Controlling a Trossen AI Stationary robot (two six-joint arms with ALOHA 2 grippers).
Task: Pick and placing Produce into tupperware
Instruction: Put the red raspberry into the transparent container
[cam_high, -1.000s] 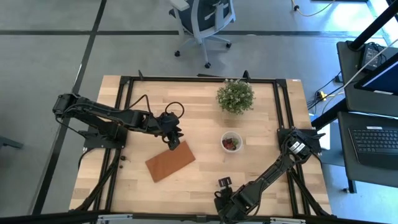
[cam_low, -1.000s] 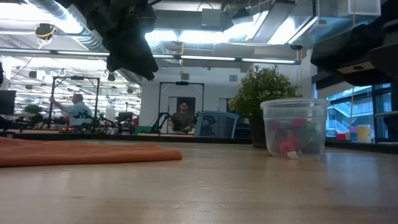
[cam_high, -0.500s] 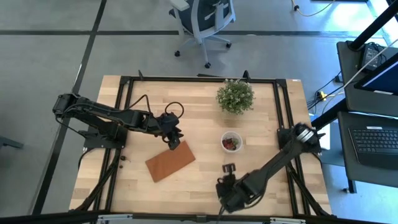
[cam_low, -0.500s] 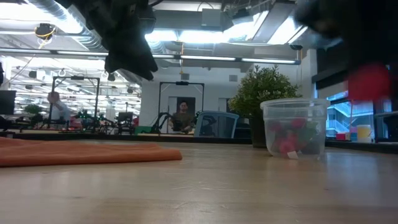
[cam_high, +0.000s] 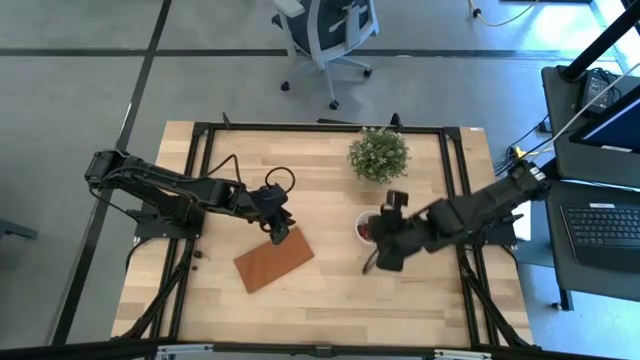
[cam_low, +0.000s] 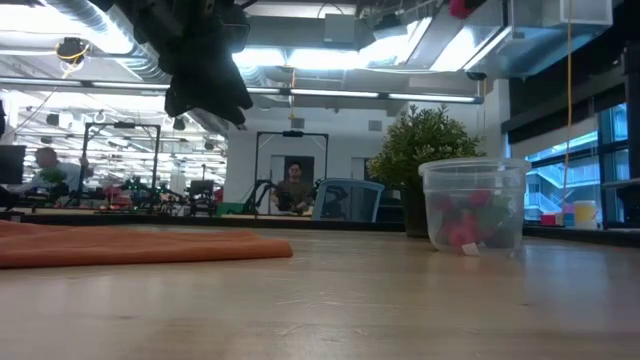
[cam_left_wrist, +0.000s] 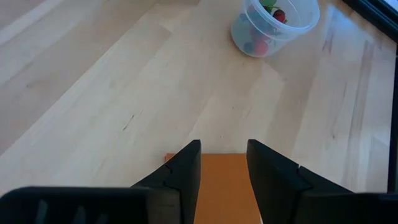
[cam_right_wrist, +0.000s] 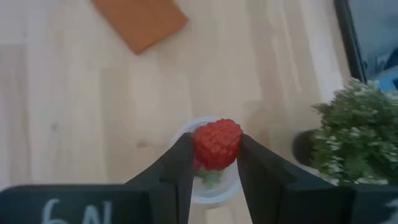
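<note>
The tupperware is a small clear round cup (cam_low: 473, 205) on the table in front of the plant; it holds red and dark produce pieces (cam_left_wrist: 268, 12). My right gripper (cam_right_wrist: 216, 148) hovers over the cup (cam_high: 366, 228), shut on a red, bumpy strawberry-like piece (cam_right_wrist: 217, 142). That piece also shows at the top edge of the low view (cam_low: 462, 8). My left gripper (cam_left_wrist: 224, 163) stands open above the far corner of a flat brown board (cam_high: 273, 260), nothing between its fingers. My right gripper pinches the red piece by its two opposite sides (cam_right_wrist: 198, 144) between its two fingers. The fingers slant down from the table's right side. The piece is lifted clear, high over the cup's rim (cam_right_wrist: 214, 190).
A bushy green potted plant (cam_high: 378, 155) stands just beyond the cup toward the far edge. The brown board (cam_low: 140, 247) lies left of the middle. A couple of small dark bits (cam_high: 197, 257) lie near the table's left side. Bare wood fills the near half.
My right gripper has risen from the table's near edge and swung toward the far edge, carrying the red piece up to a spot over the cup, tipping as it went. The cup and board have stayed put.
</note>
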